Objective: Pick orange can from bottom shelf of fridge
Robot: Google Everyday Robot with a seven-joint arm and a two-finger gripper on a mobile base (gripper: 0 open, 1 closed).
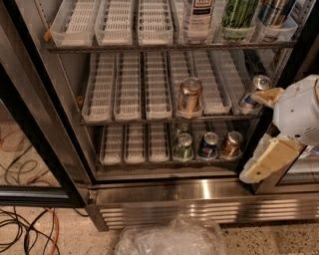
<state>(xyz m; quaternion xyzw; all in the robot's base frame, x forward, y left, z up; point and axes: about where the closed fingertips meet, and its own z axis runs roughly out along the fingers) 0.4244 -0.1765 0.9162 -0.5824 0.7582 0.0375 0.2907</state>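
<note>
The white two-finger gripper (250, 135) hangs at the right edge of the stainless-steel glass-door fridge (199, 191), tan fingers (264, 162) spread wide and gripping nothing. The small copper-orange drink can (232, 144) stands upright on the bottom rack of white slotted trays (134, 144). It is rightmost in a row with a blue can (208, 145) and a green can (183, 147), near the lower finger.

No words or numbers can be read anywhere. The bottle (198, 15) on the top rack carries a label, but its letters cannot be made out. The orange can (231, 144) shows no legible print. The gripper (250, 135) is at the right, in front of the fridge (199, 191), its fingers apart.
</note>
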